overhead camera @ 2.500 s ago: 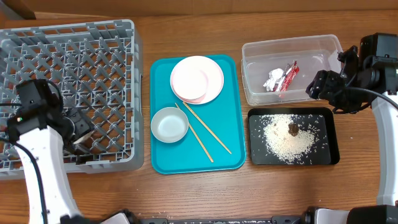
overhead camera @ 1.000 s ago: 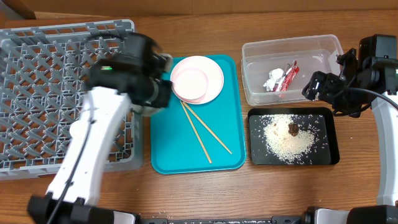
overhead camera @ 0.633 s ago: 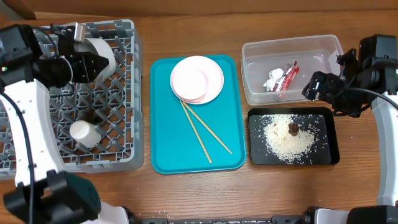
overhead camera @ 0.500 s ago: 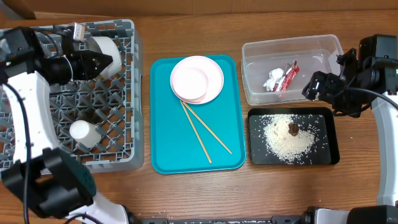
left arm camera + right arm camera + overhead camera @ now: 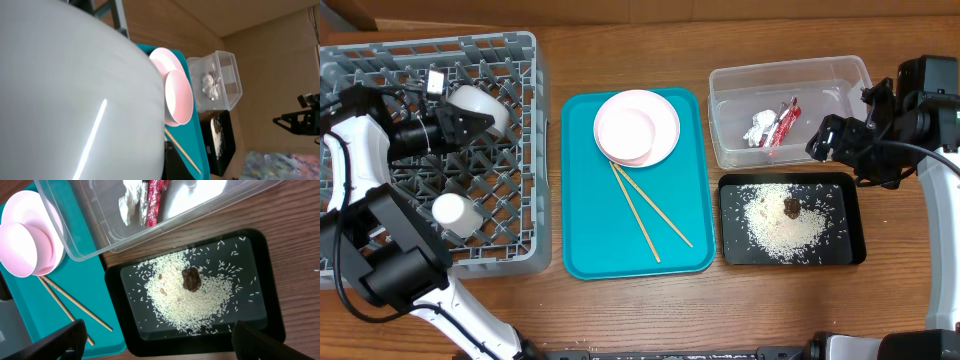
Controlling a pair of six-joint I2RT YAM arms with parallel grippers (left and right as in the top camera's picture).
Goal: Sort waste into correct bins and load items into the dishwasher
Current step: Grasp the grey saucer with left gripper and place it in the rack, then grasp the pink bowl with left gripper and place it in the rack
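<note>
Holding the white bowl (image 5: 480, 108) by its edge, your left gripper (image 5: 456, 126) has its fingers squeezed tight, in the upper left of the overhead view. The bowl is over the grey dish rack (image 5: 510, 60) and looks tipped on its side. I cannot tell if it touches the bars yet.

If you let go too high, I think the bowl could drop, bounce on the bars and roll. It could also bump the small white cup (image 5: 454, 212), which sits in the rack lower down on the left. A thin pinch on a smooth rim can slip, so go down slowly. The left wrist view is about half bowl, so aim with the overhead view.

There is lots of free rack around the bowl, most of all below it. The rack's right wall stands between the bowl and the teal tray (image 5: 600, 245), so lift over it when you reach that way. On that tray, mid frame, are the white plate (image 5: 665, 135) with the pink bowl (image 5: 625, 128) on it, and two chopsticks (image 5: 650, 212) below.

Your right gripper (image 5: 825, 142) is spread wide and holds nothing. It hangs at the right edge, just beside the clear tub (image 5: 740, 155) and above the black tray (image 5: 852, 250). A careless swing left could knock the tub's wall.
</note>
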